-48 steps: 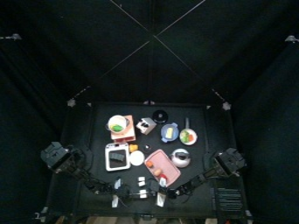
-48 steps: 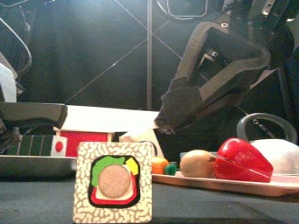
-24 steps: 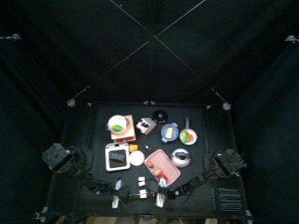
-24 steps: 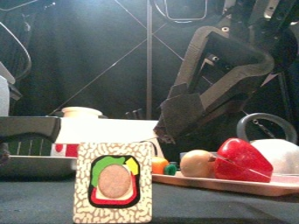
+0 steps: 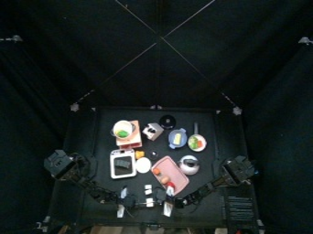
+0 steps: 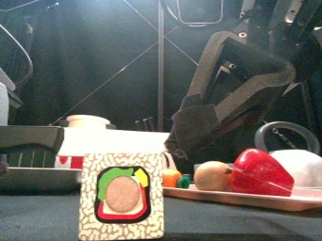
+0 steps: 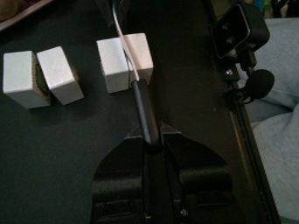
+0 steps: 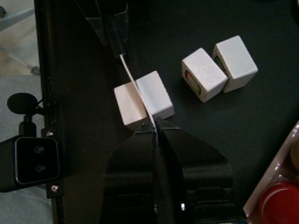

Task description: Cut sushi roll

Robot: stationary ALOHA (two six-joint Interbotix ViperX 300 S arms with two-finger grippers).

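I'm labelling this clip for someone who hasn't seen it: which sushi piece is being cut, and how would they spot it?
Look at the table's front edge, where white sushi blocks lie in a row. Two lie apart to one side; the sushi piece being cut is the other one, the only block with a knife blade in its split, between the two grippers.

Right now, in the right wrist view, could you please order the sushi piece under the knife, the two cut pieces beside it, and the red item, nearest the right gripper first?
1. Sushi piece under the knife, just ahead of the right gripper.
2. Two cut pieces, off to one side; too close to separate.
3. Red item, at the frame's corner.
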